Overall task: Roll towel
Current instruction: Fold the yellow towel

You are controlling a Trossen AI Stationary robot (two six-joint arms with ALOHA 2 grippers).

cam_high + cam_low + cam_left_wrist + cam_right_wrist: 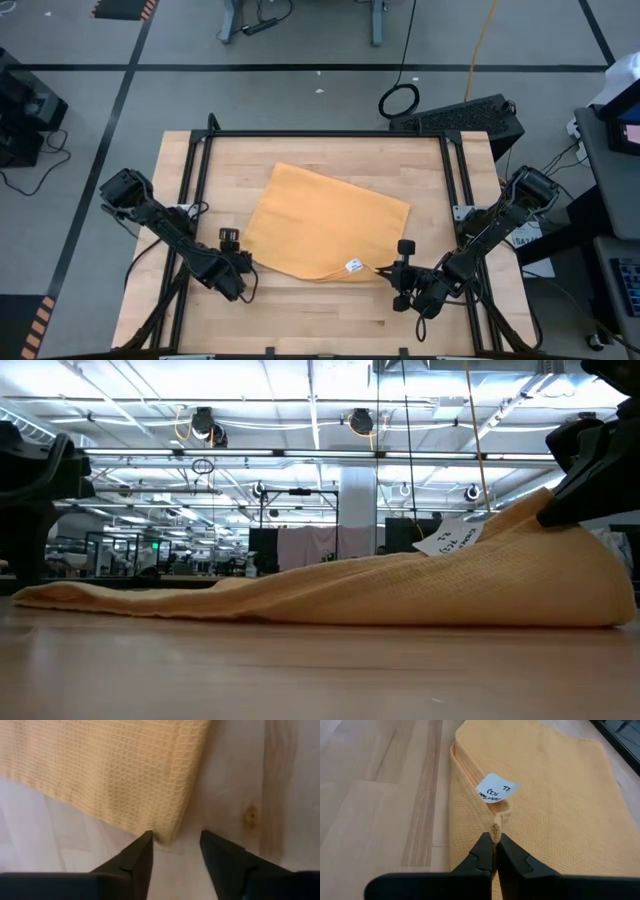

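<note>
The mustard-yellow towel (325, 225) lies spread on the wooden table, its white tag (496, 789) at the near edge. My right gripper (495, 840) is shut on that edge just beside the tag, and the towel rises there (520, 550) while the rest stays flat. My left gripper (175, 842) is open at the towel's near-left corner (165, 836), which lies on the wood between the two fingertips. In the low view the left arm (40, 470) is a dark shape at the left. My right gripper pinches a small bunch of the towel's near edge (495, 826) next to the tag, between its two fingers. The fingers come slanting down from the table's near right side. That end is lifted off the wood; the rest of the towel lies on the table. My left gripper: one fingertip (144, 842) stands right at the corner's edge; whether it touches the cloth I cannot tell.
A black frame (325, 133) runs along the table's far and side edges. A black keyboard-like box (465, 113) sits past the far right corner. Bare wood (320, 305) stretches between the two grippers at the near edge.
</note>
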